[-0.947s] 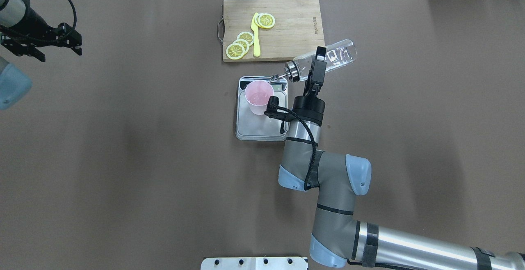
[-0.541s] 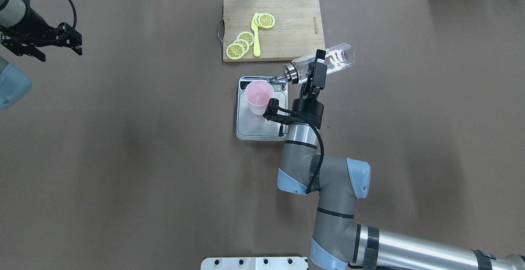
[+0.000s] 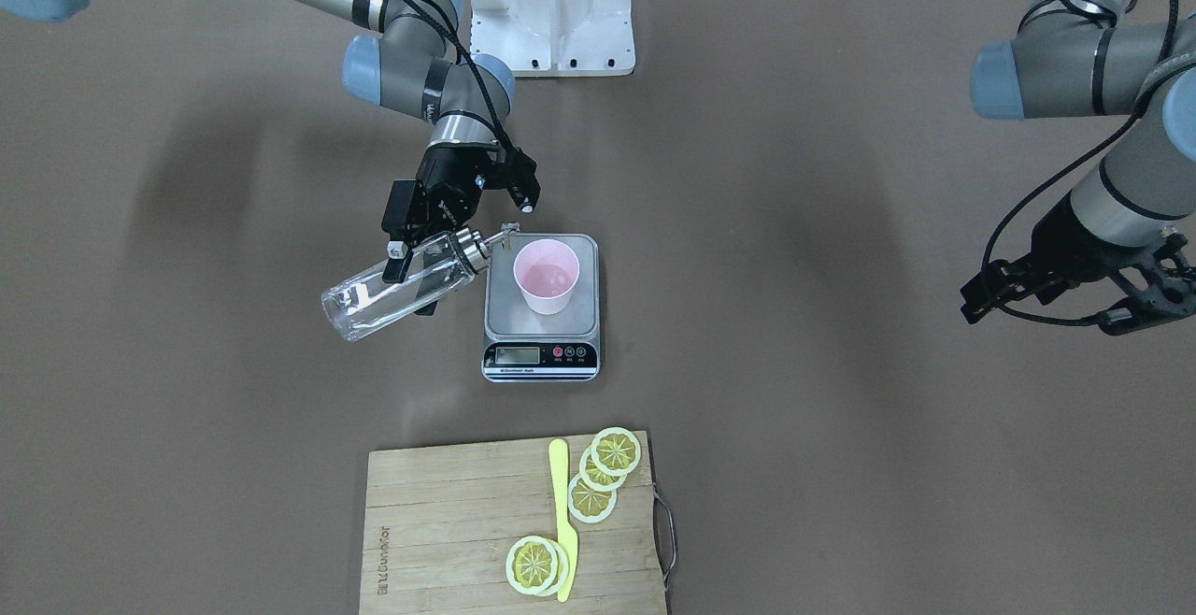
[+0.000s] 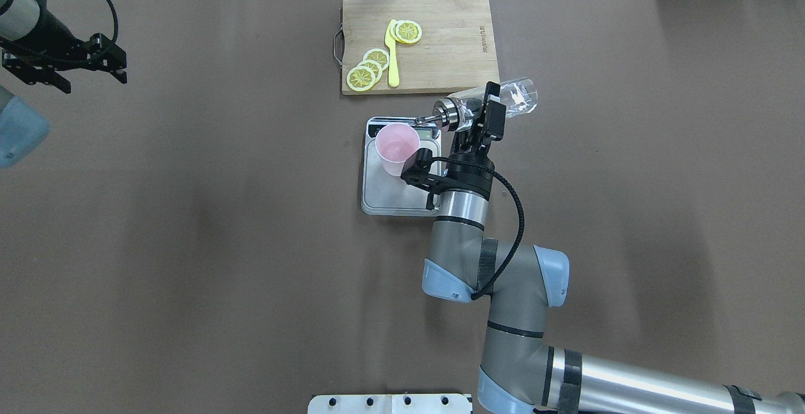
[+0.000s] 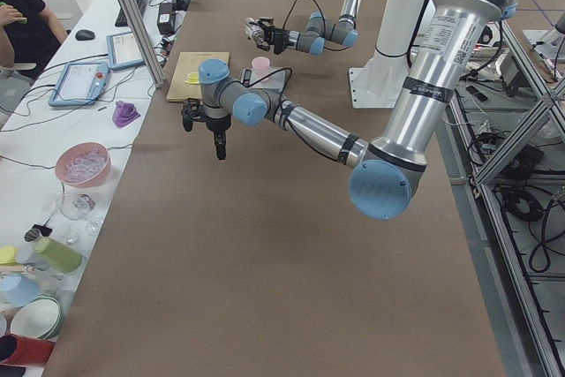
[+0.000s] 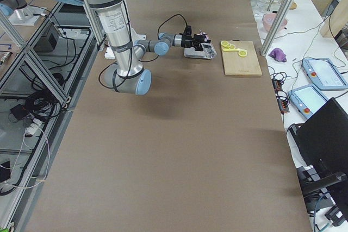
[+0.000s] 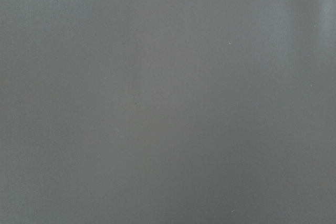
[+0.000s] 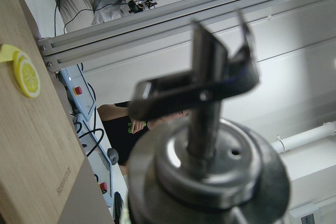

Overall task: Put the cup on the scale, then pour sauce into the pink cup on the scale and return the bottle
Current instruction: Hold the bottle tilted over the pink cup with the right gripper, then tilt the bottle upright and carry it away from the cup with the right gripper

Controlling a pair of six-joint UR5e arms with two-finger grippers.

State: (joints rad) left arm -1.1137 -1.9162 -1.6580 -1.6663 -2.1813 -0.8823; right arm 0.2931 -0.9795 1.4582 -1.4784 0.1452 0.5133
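The pink cup [image 4: 397, 148] stands upright on the scale [image 4: 393, 195], whose display strip faces away from me [image 3: 540, 354]; the cup [image 3: 547, 288] holds a little clear liquid. My right gripper [image 4: 489, 111] is shut on the glass bottle [image 4: 519, 96], holding it almost level, just right of the scale. The metal pourer spout [image 4: 422, 119] points at the cup's far rim. The bottle [image 3: 374, 302] has clear sauce inside. Its cap [image 8: 210, 177] fills the right wrist view. My left gripper [image 4: 91, 79] hangs open and empty far left.
A wooden cutting board [image 4: 449, 43] lies beyond the scale with lemon slices [image 4: 368, 68] and a yellow knife [image 4: 393, 55]. The robot's base plate [image 4: 390, 403] is at the near edge. The left wrist view shows only bare table.
The right wrist has turned and the bottle's base end has swung nearer to me and lower. The spout stays by the cup's rim. The left arm has not moved.
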